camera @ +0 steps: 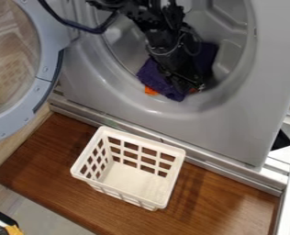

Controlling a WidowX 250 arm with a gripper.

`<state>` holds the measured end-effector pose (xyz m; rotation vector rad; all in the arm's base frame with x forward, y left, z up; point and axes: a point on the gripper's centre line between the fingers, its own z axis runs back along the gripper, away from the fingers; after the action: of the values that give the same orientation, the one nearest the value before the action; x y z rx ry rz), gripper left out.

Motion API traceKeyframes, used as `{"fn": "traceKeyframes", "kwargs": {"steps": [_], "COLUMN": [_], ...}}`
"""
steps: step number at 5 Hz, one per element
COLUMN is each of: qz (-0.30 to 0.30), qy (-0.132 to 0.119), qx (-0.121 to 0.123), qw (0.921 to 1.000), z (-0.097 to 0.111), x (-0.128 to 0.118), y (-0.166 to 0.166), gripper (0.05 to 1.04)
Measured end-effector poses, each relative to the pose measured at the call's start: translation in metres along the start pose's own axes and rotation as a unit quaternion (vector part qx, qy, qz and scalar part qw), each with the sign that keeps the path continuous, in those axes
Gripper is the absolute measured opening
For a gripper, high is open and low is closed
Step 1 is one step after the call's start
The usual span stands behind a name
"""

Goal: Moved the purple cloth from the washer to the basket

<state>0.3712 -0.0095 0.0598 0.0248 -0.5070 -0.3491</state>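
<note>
The black gripper (187,85) hangs from the top edge into the washer's (233,98) round opening, over the purple cloth. The purple cloth (152,75) lies bunched in the lower part of the drum, showing on both sides of the gripper, which hides its middle. Whether the gripper holds it I cannot tell. Below the washer, the white basket (173,186) stands upright on the brown wooden board, with its bare white bottom visible inside it.
Bits of an orange item (150,91) show under the cloth. The washer's round door (46,73) stands open at the left. A metal ledge (203,160) runs between washer and wooden board (233,204). A black and yellow object (11,228) is at the lower left corner.
</note>
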Motion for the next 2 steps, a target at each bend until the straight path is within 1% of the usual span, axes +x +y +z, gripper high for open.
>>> {"fn": "traceKeyframes", "kwargs": {"steps": [1, 2], "qz": [0.000, 0.015], "qy": [0.015, -0.002], "qx": [0.019, 0.028], "qw": [0.9997, 0.9995], "z": [0.011, 0.043], "x": [0.003, 0.010], "y": [0.008, 0.013], "gripper": [0.211, 0.211]}}
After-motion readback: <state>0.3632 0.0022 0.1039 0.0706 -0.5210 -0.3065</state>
